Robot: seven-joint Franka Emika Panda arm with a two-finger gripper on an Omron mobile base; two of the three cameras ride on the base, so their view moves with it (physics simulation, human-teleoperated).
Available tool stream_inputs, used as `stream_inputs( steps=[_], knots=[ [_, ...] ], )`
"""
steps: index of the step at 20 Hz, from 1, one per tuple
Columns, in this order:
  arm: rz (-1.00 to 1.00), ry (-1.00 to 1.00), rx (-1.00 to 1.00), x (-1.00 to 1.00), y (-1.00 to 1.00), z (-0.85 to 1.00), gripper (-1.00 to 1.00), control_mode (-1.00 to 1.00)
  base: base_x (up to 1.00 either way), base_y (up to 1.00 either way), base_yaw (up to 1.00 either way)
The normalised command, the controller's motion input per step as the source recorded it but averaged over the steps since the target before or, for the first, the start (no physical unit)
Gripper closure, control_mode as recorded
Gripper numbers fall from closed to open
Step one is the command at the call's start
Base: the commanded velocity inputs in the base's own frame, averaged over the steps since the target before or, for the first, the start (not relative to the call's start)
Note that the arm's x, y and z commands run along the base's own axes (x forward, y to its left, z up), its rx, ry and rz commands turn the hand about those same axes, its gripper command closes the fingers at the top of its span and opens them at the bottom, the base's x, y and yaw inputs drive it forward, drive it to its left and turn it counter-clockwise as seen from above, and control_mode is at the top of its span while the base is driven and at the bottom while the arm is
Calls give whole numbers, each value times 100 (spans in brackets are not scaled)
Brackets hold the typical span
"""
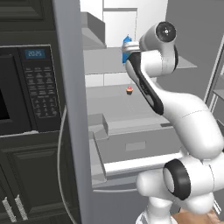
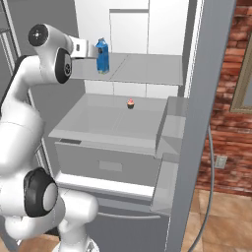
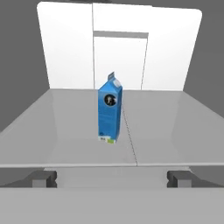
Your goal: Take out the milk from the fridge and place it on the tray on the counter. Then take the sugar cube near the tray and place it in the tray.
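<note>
Milk (image 3: 110, 109) stands upright on the upper shelf (image 3: 175, 127) of the open fridge (image 2: 118, 133), toward the shelf's middle and back from its front edge; from my hand view I see the end effector (image 3: 112, 178) spread wide, its two fingertips (image 3: 42, 178) far apart and short of the carton, touching nothing; in the right base view it hangs just beside the carton at shelf height; a small red-topped cupcake (image 2: 130, 104) sits on the lower shelf; a black microwave (image 1: 26, 87) stands left of the fridge door (image 1: 72, 109).
</note>
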Motion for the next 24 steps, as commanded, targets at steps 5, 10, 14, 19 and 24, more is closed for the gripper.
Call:
stream_inputs(
  steps=[5, 10, 14, 19, 24],
  knots=[
    [0, 0, 0, 38, 0, -16, -100, -100, 0, 0, 0],
    [0, 0, 0, 37, 0, -17, -100, -100, 0, 0, 0],
    [0, -2, 0, 28, -1, -14, -100, -100, 0, 0, 0],
    [0, 0, 0, 35, 0, -4, -100, -100, 0, 0, 0],
    [0, 0, 0, 41, 0, 0, -100, -100, 0, 0, 0]
  ],
)
